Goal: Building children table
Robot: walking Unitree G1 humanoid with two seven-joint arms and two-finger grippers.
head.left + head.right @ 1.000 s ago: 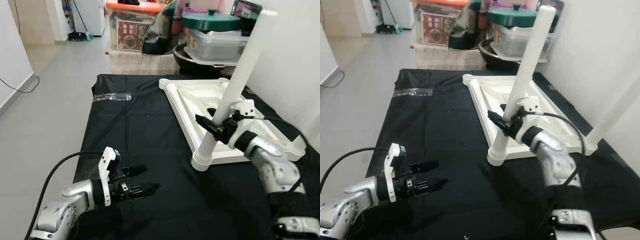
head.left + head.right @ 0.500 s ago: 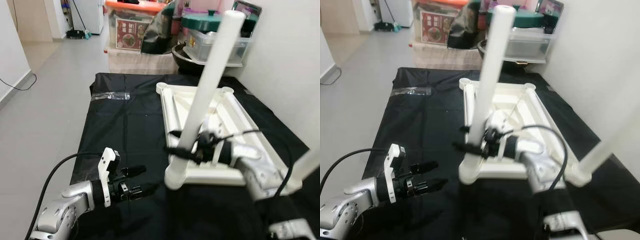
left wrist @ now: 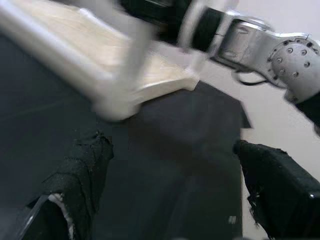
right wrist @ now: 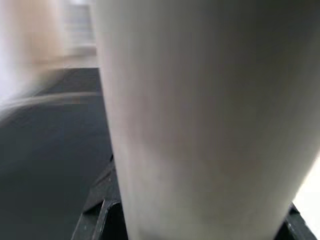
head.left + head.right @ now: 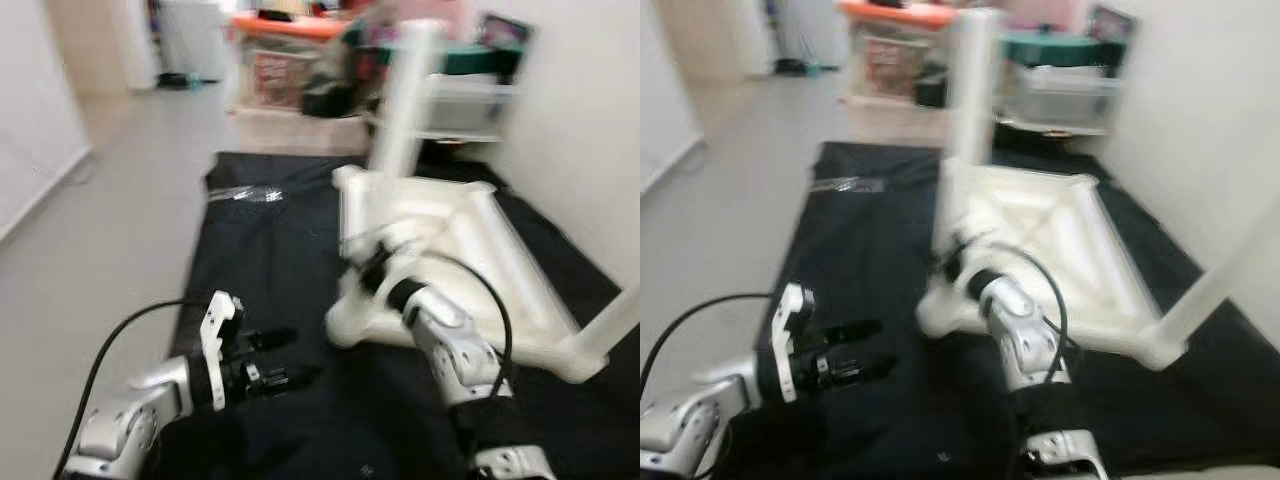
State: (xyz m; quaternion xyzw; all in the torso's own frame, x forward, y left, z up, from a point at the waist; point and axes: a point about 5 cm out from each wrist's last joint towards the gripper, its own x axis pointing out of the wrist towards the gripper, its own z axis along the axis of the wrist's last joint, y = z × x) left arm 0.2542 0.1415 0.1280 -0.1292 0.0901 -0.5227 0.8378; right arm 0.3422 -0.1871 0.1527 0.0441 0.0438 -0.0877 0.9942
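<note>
White plastic children's table frame [image 5: 470, 250] upturned on black cloth [image 5: 270, 260]; right gripper [image 5: 375, 268] clamped round white tubular leg [image 5: 400, 110] for seating; left gripper [image 5: 280, 360] parted, empty.

Left silver arm reaches forward low, its black two-fingered left end effector [image 5: 272, 362] spread open and empty. Right silver arm extends forward, right end effector [image 5: 372, 272] clamped around a white tubular leg [image 4: 200, 120].

Black cloth [image 5: 270, 260] over table; clear tape strip [image 5: 250, 195] at cloth's 11 o'clock; blurred storage boxes [image 5: 290, 60] at 12.
</note>
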